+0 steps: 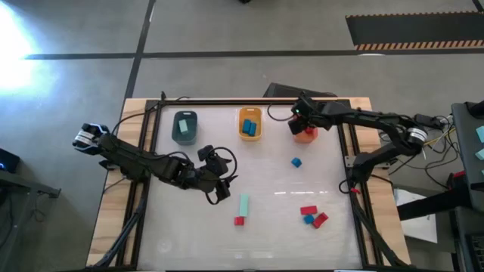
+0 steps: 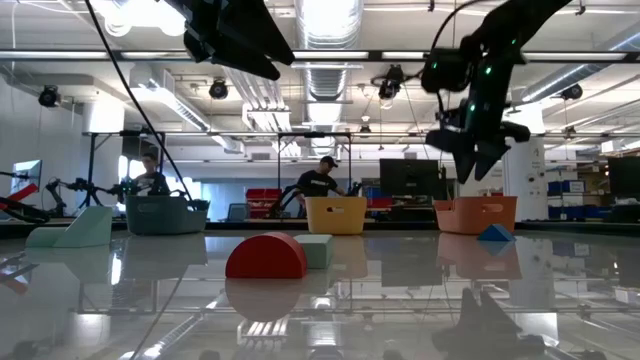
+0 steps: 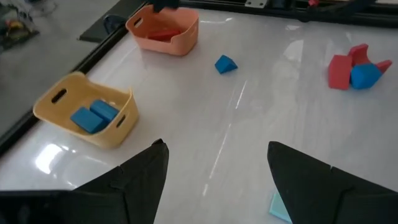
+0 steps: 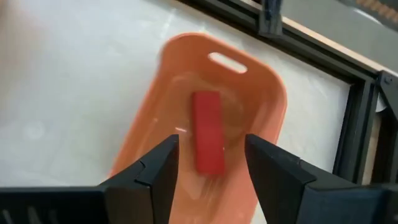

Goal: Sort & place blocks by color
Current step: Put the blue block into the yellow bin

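Gleaming under ceiling lights, a glossy white table [image 1: 265, 227] stands in a workshop. Three rounded plastic trays line its far edge. The right gripper [image 4: 210, 163] hovers, jaws parted and empty, over the orange tray [image 4: 261, 93], where a red bar [image 4: 208, 140] lies. The left gripper [image 3: 214, 180] waits released mid-table. Other blocks [image 1: 311, 215] lie scattered.
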